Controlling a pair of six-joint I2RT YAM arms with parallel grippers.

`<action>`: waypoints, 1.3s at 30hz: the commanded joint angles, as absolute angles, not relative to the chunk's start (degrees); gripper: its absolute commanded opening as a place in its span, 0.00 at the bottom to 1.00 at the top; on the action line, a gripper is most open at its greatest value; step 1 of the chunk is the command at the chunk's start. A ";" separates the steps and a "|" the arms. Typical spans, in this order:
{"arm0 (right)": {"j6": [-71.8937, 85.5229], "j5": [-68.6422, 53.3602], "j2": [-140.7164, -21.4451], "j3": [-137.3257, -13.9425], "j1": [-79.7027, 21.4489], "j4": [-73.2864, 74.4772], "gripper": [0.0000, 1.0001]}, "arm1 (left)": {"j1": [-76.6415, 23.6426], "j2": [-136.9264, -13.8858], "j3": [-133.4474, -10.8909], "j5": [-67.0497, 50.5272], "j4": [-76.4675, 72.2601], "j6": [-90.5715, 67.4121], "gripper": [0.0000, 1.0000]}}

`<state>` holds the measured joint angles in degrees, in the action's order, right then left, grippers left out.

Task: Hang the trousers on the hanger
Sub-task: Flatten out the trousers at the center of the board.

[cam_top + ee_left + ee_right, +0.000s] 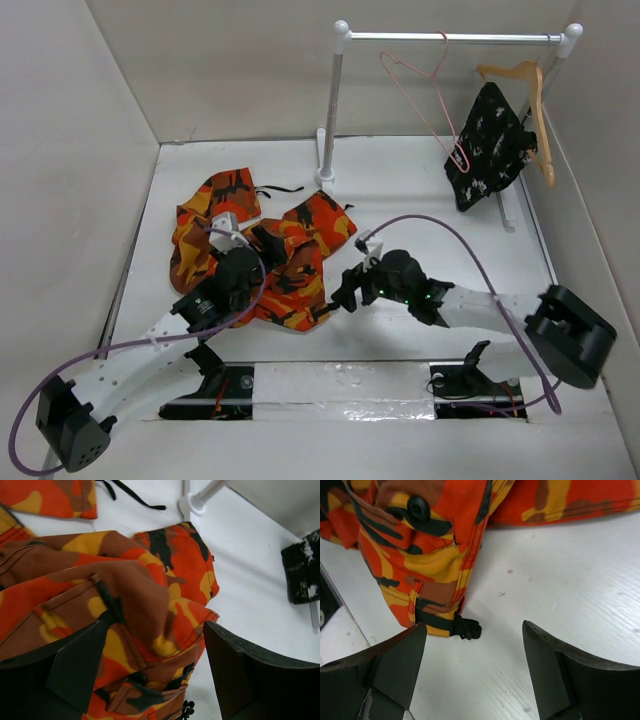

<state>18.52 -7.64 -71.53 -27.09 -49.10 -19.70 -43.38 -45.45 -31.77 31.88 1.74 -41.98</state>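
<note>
The left hand [156,622] and right hand [475,626] are gaping wide, empty. The right is hanging beside the trousers [435,560], so it might pinch only worktop [560,570].

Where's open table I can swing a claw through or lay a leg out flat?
Widest bare table lies right of the trousers, between the rack post and the hanging black garment. A narrower strip runs along the far wall behind the trousers. Crowded: left-centre, where the left claw and right claw sit at the heap.
</note>
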 commanded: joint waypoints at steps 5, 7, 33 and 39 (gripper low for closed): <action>21.27 -9.75 -87.96 -35.15 -51.77 -35.41 0.82 | -43.86 -35.25 -27.07 37.53 12.73 -49.48 0.78; 22.06 -11.68 -90.69 -36.12 -52.29 -37.69 0.80 | -43.86 -34.54 -26.19 36.74 13.44 -49.92 0.78; 8.44 37.18 -50.72 -55.11 -50.10 7.47 0.00 | -44.38 -32.42 -29.19 21.63 15.12 -45.79 0.92; 7.03 40.34 -48.25 -57.39 -48.26 11.51 0.00 | -44.91 -31.47 -22.50 22.84 15.11 -50.80 0.92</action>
